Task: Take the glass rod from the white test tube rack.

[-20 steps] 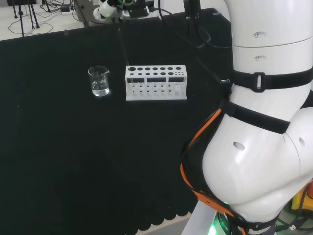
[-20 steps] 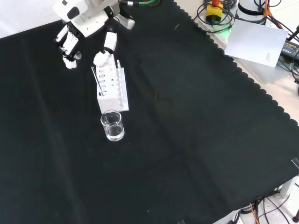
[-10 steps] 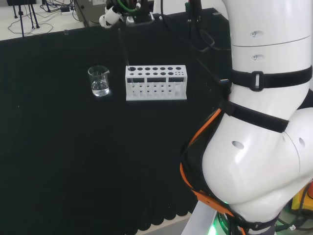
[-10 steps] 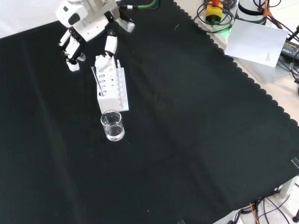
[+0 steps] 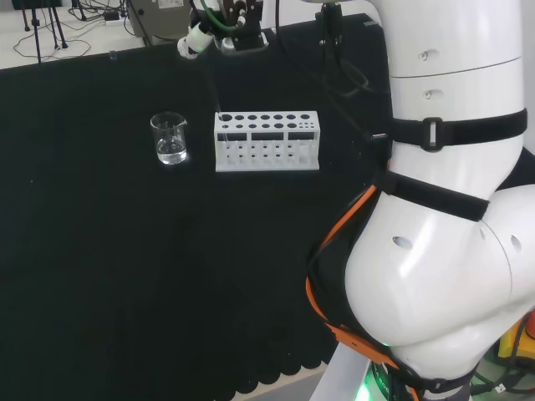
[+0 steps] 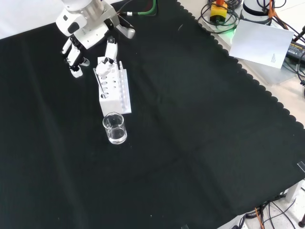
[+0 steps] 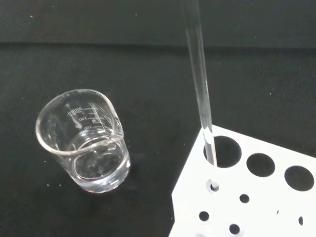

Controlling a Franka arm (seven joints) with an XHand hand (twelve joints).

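Nothing of the lift itself is done yet — the glass rod (image 7: 200, 84) stands in the end hole of the white test tube rack (image 6: 114, 90), leaning a little, with its lower end down inside the hole nearest the beaker (image 6: 115, 128). In the wrist view the rod runs up past the rack's corner and the beaker sits just beside that corner, with some clear liquid in its bottom.

In the front view the hand (image 6: 86, 29) hangs above the far end of the rack, its fingers (image 6: 72, 53) relaxed and spread rather than curled, and the thumb reaching down close to the rod's top. I cannot tell from that view whether any part of it touches the rod; nothing is pinched or wrapped. In the head view the rod (image 5: 211, 83) shows as a thin line rising from the rack's left end toward the hand (image 5: 194, 40) at the cloth's far edge.

What is left, by my reading, is nearly everything — closing round the upper part of the rod, then drawing it up along its own lean until the tip clears the hole.
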